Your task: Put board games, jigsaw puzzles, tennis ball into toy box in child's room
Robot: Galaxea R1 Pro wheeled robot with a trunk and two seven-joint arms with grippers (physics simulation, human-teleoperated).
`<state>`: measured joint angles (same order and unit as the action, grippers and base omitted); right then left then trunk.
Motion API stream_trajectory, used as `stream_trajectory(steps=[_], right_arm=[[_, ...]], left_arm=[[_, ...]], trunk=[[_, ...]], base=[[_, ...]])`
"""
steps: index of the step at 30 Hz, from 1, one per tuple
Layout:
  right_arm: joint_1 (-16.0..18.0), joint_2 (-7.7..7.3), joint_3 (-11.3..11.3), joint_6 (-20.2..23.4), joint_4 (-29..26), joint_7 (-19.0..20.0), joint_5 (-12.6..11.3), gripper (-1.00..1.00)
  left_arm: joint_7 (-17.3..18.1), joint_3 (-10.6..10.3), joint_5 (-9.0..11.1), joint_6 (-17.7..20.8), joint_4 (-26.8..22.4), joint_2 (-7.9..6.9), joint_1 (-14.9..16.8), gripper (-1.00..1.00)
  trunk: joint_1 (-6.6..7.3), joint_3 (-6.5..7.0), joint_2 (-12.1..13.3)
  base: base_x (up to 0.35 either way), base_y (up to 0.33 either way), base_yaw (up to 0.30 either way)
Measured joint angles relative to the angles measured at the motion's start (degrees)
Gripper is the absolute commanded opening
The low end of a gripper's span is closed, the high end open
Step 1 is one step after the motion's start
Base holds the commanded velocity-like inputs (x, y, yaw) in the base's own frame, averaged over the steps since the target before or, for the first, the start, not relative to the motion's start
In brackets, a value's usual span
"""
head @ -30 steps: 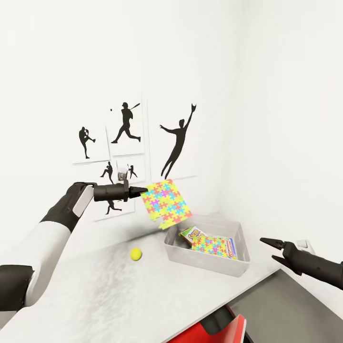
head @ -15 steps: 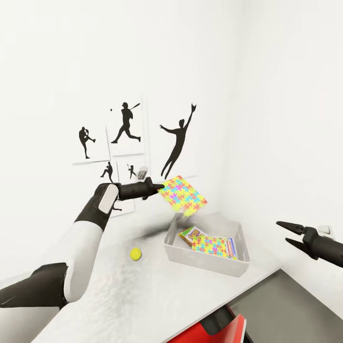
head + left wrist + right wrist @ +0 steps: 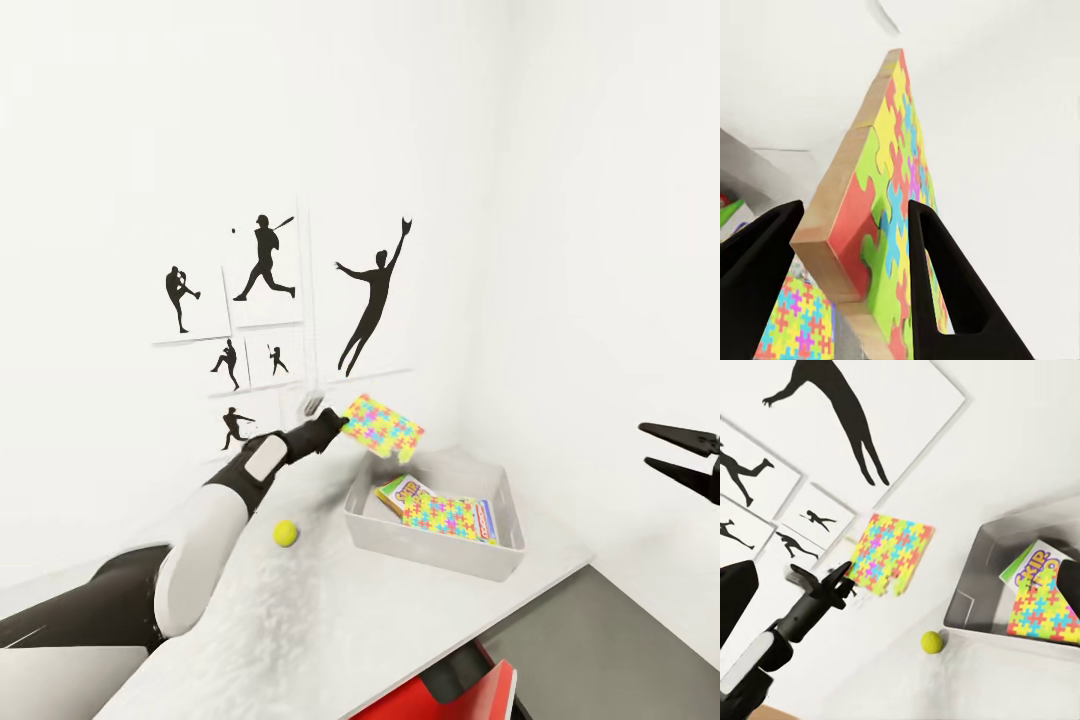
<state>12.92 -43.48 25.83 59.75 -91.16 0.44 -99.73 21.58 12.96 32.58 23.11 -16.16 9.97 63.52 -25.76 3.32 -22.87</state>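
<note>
Our left end effector grips a jigsaw puzzle by one edge, its two black fingers pressed against opposite faces of the sheet, which hangs in the air tilted. In the left wrist view the puzzle's bare cardboard edge and bright interlocking pieces run away from the fingers.

Just below and beyond the held puzzle we see the toy box resting on the table. Inside it a second jigsaw puzzle lies flat on top of board games, with the green and yellow Skip-Bo box peeking out at the side nearer our left end effector and a blue-edged box at the far side.

Below the left end effector, the tennis ball sits on the table just beside the toy box, apart from its wall.

Our right end effector hangs well apart from all this, its fingers spread wide with nothing between them.

Behind the left end effector, black sports silhouette pictures cover the white wall.
</note>
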Motion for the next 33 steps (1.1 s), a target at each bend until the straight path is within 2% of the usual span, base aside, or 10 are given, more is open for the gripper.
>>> stream_trajectory(steps=[7,9,14,33], right_arm=[[-0.12,0.36,-0.28,0.0,0.0,-0.16,-0.16,1.0],[-0.01,0.39,-0.32,0.0,0.0,-0.19,-0.16,1.0],[-0.11,0.44,-0.38,-0.05,0.0,-0.26,-0.14,1.0],[-0.21,1.11,-0.73,0.0,0.0,-0.22,-0.1,1.0]], left_arm=[[-1.22,-0.24,2.99,-10.23,9.75,0.01,0.01,-1.0],[-1.27,-0.34,3.7,-11.99,12.47,0.02,0.01,-1.0],[-1.28,-0.1,4.13,-12.98,14.53,0.03,0.02,-1.0],[-1.27,-0.11,4.03,-12.72,15.49,0.03,0.02,-1.0]], trunk=[[0.0,0.0,0.0],[0.0,0.0,0.0],[0.0,0.0,-0.01],[0.0,0.0,-0.01]], base=[[0.0,0.0,0.0],[0.0,0.0,0.0],[0.0,0.0,0.0],[0.0,0.0,0.0]])
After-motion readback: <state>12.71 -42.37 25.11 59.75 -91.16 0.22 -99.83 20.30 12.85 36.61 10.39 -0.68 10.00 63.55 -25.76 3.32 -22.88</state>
